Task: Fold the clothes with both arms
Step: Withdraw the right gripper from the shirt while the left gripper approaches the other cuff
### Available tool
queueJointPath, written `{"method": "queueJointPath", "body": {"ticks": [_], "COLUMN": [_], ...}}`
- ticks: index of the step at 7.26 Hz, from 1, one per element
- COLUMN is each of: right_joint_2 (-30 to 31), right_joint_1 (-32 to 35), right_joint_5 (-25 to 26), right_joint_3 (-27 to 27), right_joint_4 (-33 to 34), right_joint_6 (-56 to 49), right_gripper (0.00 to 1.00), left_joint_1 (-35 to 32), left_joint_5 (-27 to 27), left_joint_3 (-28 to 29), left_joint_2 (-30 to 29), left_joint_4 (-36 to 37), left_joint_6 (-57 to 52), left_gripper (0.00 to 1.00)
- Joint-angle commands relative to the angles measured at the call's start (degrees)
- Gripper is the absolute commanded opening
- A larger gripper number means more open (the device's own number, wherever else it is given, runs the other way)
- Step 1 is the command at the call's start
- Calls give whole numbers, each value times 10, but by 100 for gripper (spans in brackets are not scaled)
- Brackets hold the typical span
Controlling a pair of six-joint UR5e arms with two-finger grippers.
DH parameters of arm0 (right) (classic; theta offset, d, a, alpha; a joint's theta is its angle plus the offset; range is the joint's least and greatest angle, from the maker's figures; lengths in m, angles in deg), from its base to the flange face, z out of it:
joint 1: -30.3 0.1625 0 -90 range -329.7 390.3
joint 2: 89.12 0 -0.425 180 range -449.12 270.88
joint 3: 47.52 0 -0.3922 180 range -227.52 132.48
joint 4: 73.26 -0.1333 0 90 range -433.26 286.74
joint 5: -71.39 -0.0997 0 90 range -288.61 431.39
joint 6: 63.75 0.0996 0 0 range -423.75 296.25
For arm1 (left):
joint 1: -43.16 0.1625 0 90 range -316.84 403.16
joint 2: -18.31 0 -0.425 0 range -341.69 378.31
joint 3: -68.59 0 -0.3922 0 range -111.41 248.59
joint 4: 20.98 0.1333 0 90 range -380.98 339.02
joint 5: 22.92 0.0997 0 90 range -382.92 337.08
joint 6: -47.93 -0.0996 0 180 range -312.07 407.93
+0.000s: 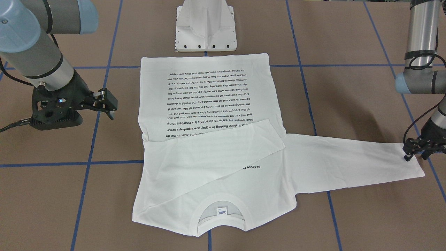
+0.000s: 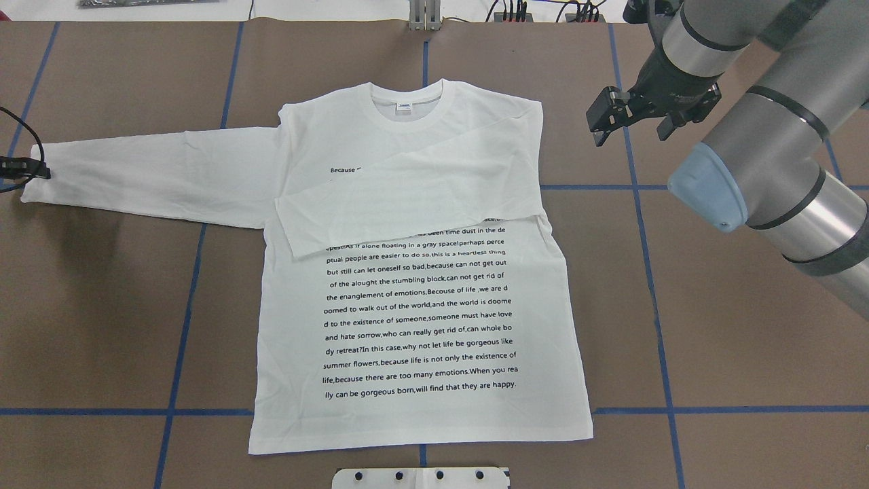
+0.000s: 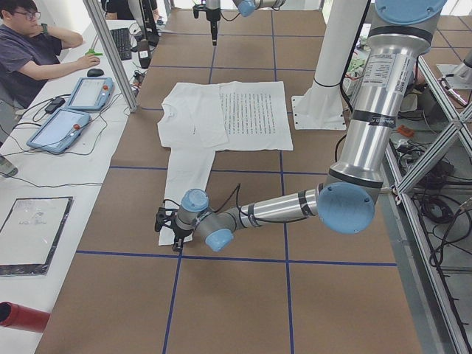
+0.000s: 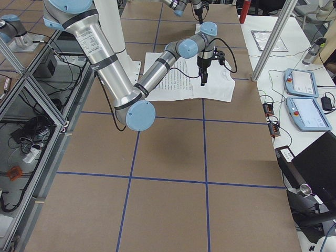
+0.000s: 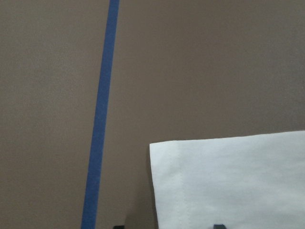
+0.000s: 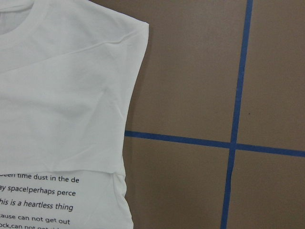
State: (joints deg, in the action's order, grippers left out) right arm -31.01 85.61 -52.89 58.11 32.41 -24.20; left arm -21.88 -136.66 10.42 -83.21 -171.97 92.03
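Shirt (image 2: 421, 305) lies flat on worktop (image 2: 102, 305), one sleeve (image 2: 407, 197) folded across the chest. Left hand (image 1: 414, 155), apart, straddles the outstretched cuff (image 1: 400, 165), likely to fold it in. Right hand (image 2: 630, 125) hovers clear, apart.

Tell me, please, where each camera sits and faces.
Front-facing: faces pedestal, down on shirt; left arm, right arm.
Overhead: behind pedestal, facing down; right tool, left tool.
Exterior left: table's end; left arm near.
Exterior right: other end; right arm near.
Left wrist: above sleeve cuff; tool tips.
Right wrist: above folded shoulder; no tool.
All show the shirt.
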Motion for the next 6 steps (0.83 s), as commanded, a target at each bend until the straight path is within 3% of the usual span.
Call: {"method": "queueJointPath", "body": {"ticks": [1,5,6], "right_joint_2": [1,4,9], "right_joint_1": [1,1,1], "right_joint_5": [0,0,0], "right_joint_3": [5,6,10], "right_joint_4": [3,3,2], "right_joint_6": [0,0,0], "right_gripper": [100,100,100], "left_joint_1": [0,0,0], "left_joint_5": [-1,-11,-48], "left_joint_3": [-2,-30,-40], "left_joint_2": [0,-2,0], "left_joint_4": [1,0,3], "left_joint_6": [1,68,68], "left_gripper": [33,0,0]}}
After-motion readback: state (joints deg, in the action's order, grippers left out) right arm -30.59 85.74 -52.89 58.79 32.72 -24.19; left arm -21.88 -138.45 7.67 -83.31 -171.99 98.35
